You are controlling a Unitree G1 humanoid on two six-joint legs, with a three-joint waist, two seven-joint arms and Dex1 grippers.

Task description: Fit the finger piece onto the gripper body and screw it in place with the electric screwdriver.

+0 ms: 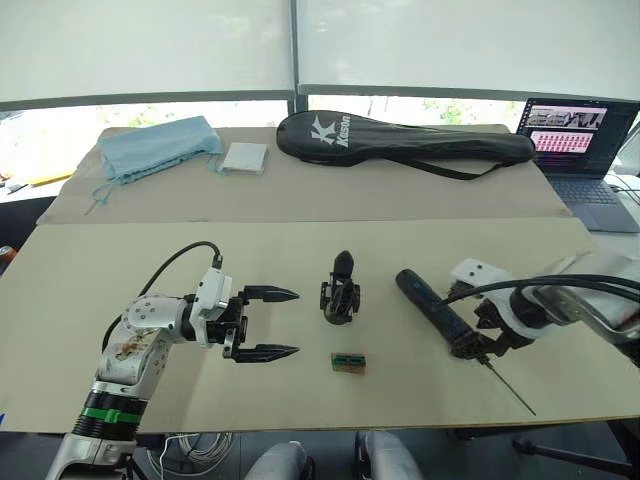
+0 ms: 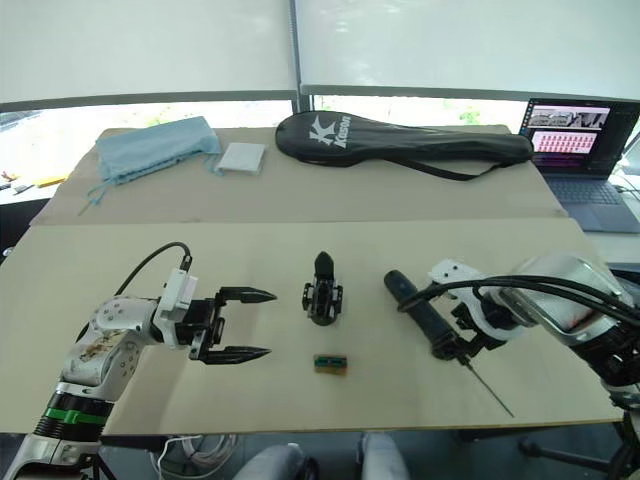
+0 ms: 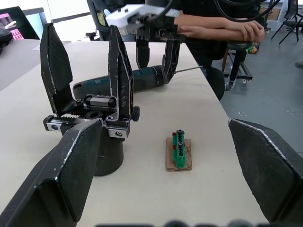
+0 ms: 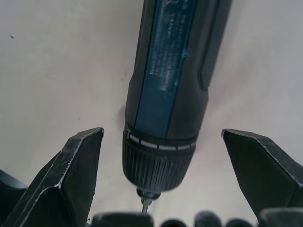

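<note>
You're looking at a beige table (image 1: 300, 270) wearing mostly black stuff: the gripper body (image 1: 340, 292) is showing all black, and the electric screwdriver (image 4: 173, 90) is showing dark teal with a black collar ticked in white. Near the gripper body, a green part (image 3: 179, 144) is sitting on brown card. Behind it, a black bag (image 1: 400, 140) is sporting white lettering, beside a light blue cloth (image 1: 158, 148).

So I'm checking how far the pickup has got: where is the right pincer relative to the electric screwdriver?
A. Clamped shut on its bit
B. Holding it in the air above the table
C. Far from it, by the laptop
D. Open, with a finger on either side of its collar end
D: the right pincer is open, its fingers either side of the electric screwdriver, which lies flat on the table.
</note>
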